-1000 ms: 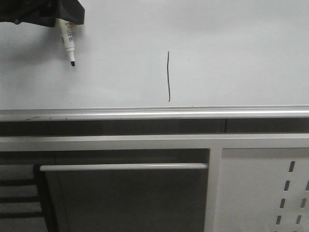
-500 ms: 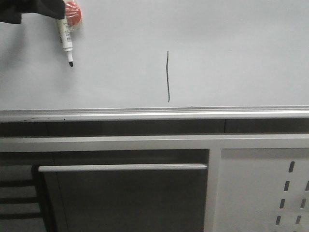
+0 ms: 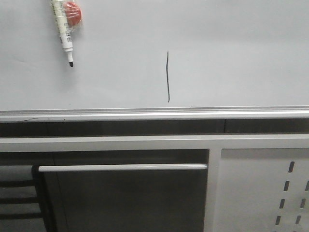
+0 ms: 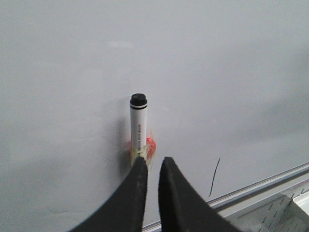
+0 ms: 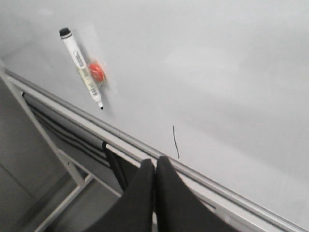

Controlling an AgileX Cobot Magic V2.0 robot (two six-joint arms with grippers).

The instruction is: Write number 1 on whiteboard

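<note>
The number 1 (image 3: pixel 168 77) is seen as a thin black stroke on the whiteboard (image 3: pixel 231 48), its long axis running up and down the board with a slight waviness, its lower end stopping just above the silver edge strip (image 3: pixel 154 114). As dry-erase ink on a smooth, stiff panel, it is judged to be easily smeared, so nothing there should be touched.

The marker (image 4: pixel 138 126) is held against the board by a red magnet (image 4: pixel 150 147), black rear cap toward the board's top and black tip (image 3: pixel 71 63) pointing down and slightly tilted. It is judged to be light, rigid and smooth-barrelled; a hold would best be taken across the barrel near the magnet, clear of the tip.

The left hand (image 4: pixel 148 166) is seen drawn well back from the marker, its fingers nearly together with only a narrow gap, clamped on nothing. The stroke lies well off to one side of it. The right hand (image 5: pixel 155 166) is pressed together and empty, well back from the edge strip and the stroke.
</note>
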